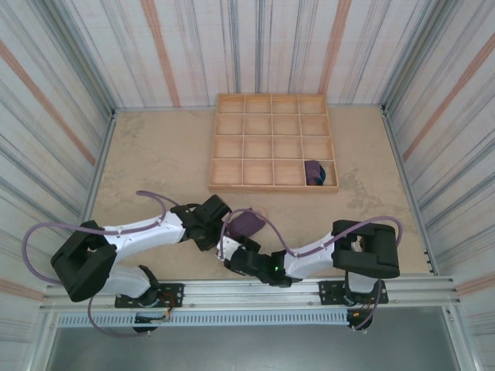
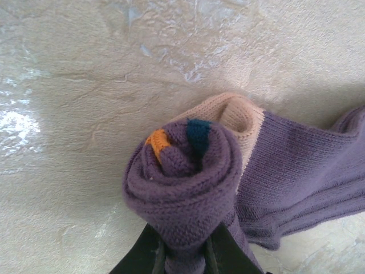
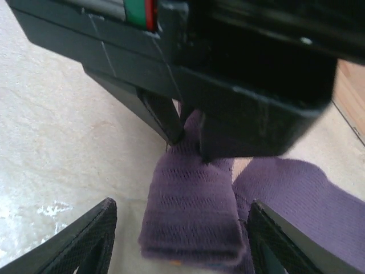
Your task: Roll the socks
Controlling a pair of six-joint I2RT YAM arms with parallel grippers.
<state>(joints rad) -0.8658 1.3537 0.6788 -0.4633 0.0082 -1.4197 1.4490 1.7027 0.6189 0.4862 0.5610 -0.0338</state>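
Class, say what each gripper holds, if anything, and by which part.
Left gripper pinches the socks by the rolled end. Right gripper is open, straddling the roll, holding nothing.

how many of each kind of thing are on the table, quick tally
finished sock bundle: 1
unfinished sock roll: 1
wooden compartment tray: 1
total: 3
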